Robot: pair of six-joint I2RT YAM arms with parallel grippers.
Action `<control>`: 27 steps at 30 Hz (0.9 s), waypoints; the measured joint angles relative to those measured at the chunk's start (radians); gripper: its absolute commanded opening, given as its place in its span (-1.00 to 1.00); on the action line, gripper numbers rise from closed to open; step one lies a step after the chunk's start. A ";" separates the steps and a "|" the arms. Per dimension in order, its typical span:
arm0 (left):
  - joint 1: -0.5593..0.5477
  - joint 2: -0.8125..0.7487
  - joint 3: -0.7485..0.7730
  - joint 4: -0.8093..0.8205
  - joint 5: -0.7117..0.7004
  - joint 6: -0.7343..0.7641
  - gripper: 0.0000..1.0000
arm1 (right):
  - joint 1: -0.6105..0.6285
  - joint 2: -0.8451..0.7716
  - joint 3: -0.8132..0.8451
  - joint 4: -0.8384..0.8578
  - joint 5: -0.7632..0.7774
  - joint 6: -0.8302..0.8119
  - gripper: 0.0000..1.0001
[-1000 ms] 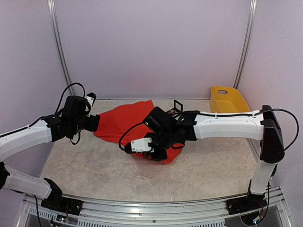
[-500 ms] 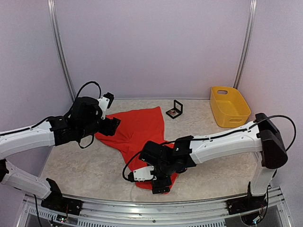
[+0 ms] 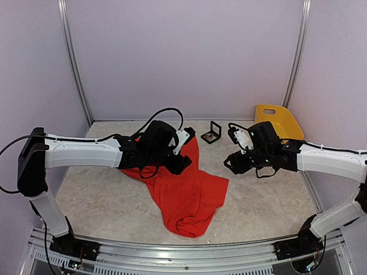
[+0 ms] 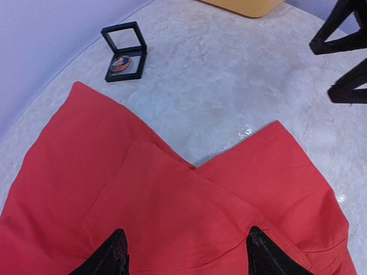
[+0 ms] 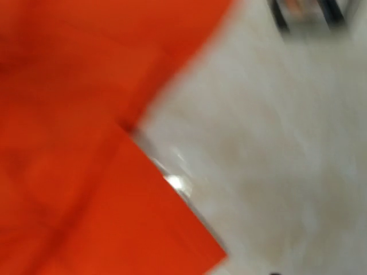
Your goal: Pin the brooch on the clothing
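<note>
The clothing (image 3: 186, 197) is a red T-shirt lying crumpled on the table, stretched from the middle toward the near edge. My left gripper (image 3: 179, 163) hovers over its upper part. In the left wrist view its fingers (image 4: 117, 255) stand wide apart above the red fabric (image 4: 172, 195), open and holding nothing. The brooch (image 4: 120, 62) lies in a small open black box (image 3: 211, 133) behind the shirt. My right gripper (image 3: 232, 162) is to the right of the shirt, above bare table. Its two black fingers (image 4: 338, 28) stand apart. The right wrist view is blurred and shows red cloth (image 5: 86, 143) and table.
A yellow bin (image 3: 278, 120) stands at the back right. Pale walls and metal posts close in the table on three sides. Bare marbled tabletop (image 3: 264, 200) lies to the right of the shirt and at the front left.
My right gripper dragged the shirt's edge toward the front, let go, and swung back to the right. My left arm moved right across the shirt, which now lies longer toward the near edge.
</note>
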 measured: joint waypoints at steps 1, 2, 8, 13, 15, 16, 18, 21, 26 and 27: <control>-0.012 0.038 0.024 -0.002 0.021 0.005 0.37 | -0.023 0.042 -0.009 -0.003 0.016 0.042 0.19; -0.021 0.070 0.044 -0.004 0.042 0.009 0.39 | -0.029 0.076 -0.013 -0.006 0.019 0.066 0.20; -0.037 0.229 0.142 -0.016 0.098 0.011 0.48 | -0.029 0.275 -0.016 0.013 -0.003 0.149 0.18; -0.002 0.353 0.257 -0.018 0.098 0.002 0.51 | -0.027 0.393 -0.015 0.042 -0.034 0.174 -0.25; 0.020 0.385 0.288 -0.020 0.095 -0.009 0.51 | -0.027 0.397 -0.015 0.063 -0.054 0.174 -0.58; 0.034 0.404 0.308 -0.022 0.092 -0.013 0.51 | -0.025 0.403 -0.015 0.069 -0.064 0.180 -0.70; 0.053 0.438 0.338 -0.024 0.080 -0.016 0.51 | -0.023 0.410 -0.015 0.084 -0.091 0.188 -0.99; 0.073 0.485 0.356 -0.028 0.061 -0.016 0.51 | -0.021 0.411 -0.017 0.087 -0.123 0.190 -1.00; 0.080 0.542 0.357 -0.035 0.062 -0.027 0.29 | -0.026 0.406 -0.018 0.086 -0.126 0.190 -1.00; 0.083 0.543 0.360 -0.031 0.070 -0.028 0.11 | -0.028 0.405 -0.018 0.085 -0.125 0.188 -1.00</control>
